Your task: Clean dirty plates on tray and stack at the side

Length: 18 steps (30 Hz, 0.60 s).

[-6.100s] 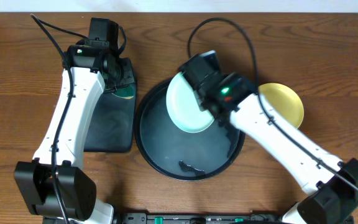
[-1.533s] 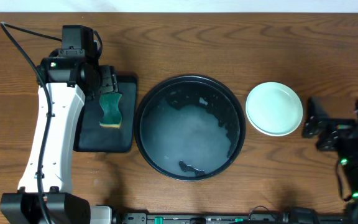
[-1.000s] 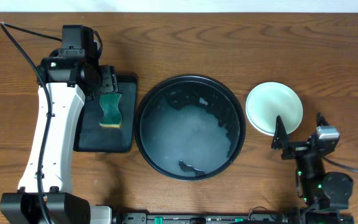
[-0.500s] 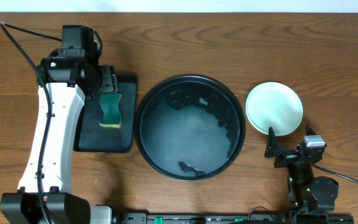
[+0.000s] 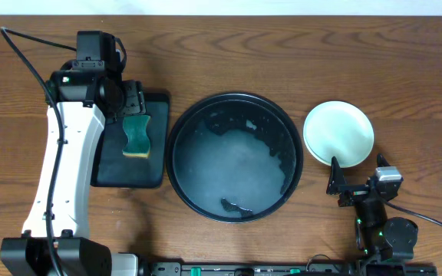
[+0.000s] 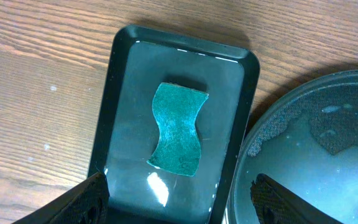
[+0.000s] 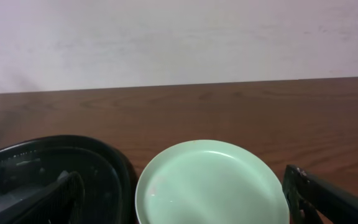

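Black and glossy, the large round tray (image 5: 181, 165) sits at the middle of a brown wooden desk (image 5: 229, 54), holding only a film of cloudy, soapy water (image 5: 232, 165) and no plates. A pale mint plate (image 5: 338, 133) rests right way up on the desk just beside the tray's right rim, apart from it. Only this one plate shows from above, and whether others lie stacked under it cannot be told. The right end effector (image 7: 182, 177) sits low near the front edge of the desk with its two fingers spread apart and holding nothing. Its wrist camera looks straight at the mint plate, which lies just ahead of it, toward the far side of the desk. The plate is round, so it offers no long axis to line up with. The left end effector (image 6: 179, 182) hovers with its fingers also apart and empty, over a smaller rectangular black tray (image 5: 140, 172) on the left, where a green sponge (image 6: 178, 129) lies flat in shallow water. The right arm is clearly the nearer one to the plate; the left is well apart from it, across the round tray. With the round tray bare of plates, the job looks finished or close to it.
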### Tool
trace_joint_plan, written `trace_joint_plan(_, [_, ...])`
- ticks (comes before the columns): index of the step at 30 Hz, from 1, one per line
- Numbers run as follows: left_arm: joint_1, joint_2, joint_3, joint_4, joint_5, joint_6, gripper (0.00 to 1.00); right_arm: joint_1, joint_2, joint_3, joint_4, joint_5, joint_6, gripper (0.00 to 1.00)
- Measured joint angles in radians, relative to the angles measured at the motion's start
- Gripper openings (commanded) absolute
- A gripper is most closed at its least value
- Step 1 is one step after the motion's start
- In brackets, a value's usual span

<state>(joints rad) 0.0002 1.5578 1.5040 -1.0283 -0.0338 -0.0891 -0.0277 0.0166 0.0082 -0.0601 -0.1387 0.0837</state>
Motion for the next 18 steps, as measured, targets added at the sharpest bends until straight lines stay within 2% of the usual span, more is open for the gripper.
trace_joint_plan(18, [0.0, -0.037, -0.014, 0.032, 0.0, 0.001, 0.74, 0.0, 0.0, 0.0, 0.0, 0.0, 0.003, 0.99])
